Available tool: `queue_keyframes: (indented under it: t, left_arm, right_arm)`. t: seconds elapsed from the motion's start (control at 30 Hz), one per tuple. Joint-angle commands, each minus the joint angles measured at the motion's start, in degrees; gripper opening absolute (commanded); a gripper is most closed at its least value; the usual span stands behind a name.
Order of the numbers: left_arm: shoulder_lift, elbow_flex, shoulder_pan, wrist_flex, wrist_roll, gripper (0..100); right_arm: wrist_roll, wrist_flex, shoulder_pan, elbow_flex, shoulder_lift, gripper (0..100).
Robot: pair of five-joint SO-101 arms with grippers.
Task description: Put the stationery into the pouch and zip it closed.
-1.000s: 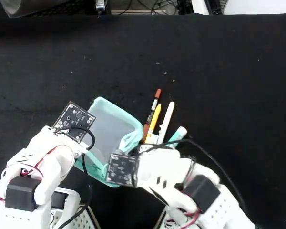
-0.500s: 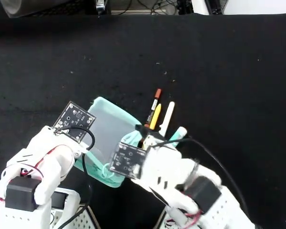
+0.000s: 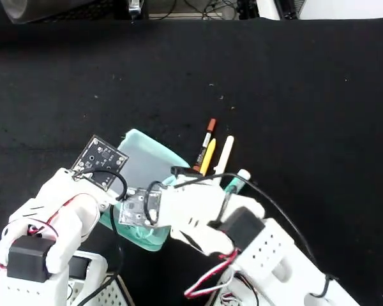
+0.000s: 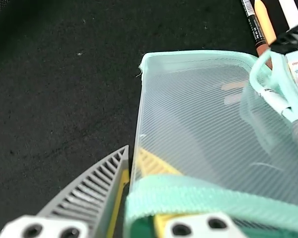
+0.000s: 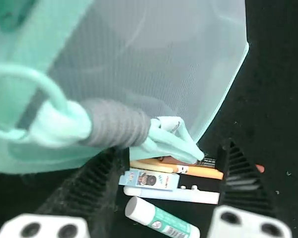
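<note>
A translucent pouch (image 3: pixel 147 167) with teal edges lies open-ended on the black table. My left gripper (image 4: pixel 134 159) is shut on its near edge, one grey finger (image 4: pixel 92 196) outside it. Beside the pouch lie a brown pen (image 3: pixel 208 135), a yellow pen (image 3: pixel 208 157), a white pen (image 3: pixel 225 153) and a glue stick (image 3: pixel 238 180). My right gripper (image 5: pixel 171 186) hovers open over the pouch's edge, with the glue stick (image 5: pixel 159 221) and pens (image 5: pixel 188 171) on the table beyond its fingers. A teal looped strap with a grey band (image 5: pixel 114 127) lies on the pouch.
The black table (image 3: pixel 293 102) stretches wide behind and to the right of the pens. Cables and equipment line the far edge (image 3: pixel 179 9). Both arm bases crowd the near edge.
My right arm has swung left, and its wrist now sits over the pouch's near corner, close to the left arm. The left arm and the pens have stayed put.
</note>
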Motion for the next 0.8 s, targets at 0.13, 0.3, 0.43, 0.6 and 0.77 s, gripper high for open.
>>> queue_keyframes:
  t: [0.13,0.3,0.43,0.6,0.77]
  left_arm:
    - [-0.09,-0.22,0.40,0.00,0.53,3]
    - [-0.09,-0.22,0.40,0.09,0.53,3]
    - [-0.09,-0.22,0.40,0.09,0.53,3]
    - [-0.09,-0.22,0.40,0.09,0.53,3]
    - [0.00,-0.22,0.40,0.00,0.53,3]
  right_arm:
    - [2.81,-3.96,0.26,-4.18,6.02,28.6]
    - [2.90,-6.59,-1.14,-2.95,4.79,9.6]
    - [2.46,-6.33,-1.76,-2.68,0.84,1.4]
    - [2.73,-0.53,-1.49,-2.33,-5.85,1.2]
    - [2.46,7.38,-1.49,-2.33,-12.53,1.2]
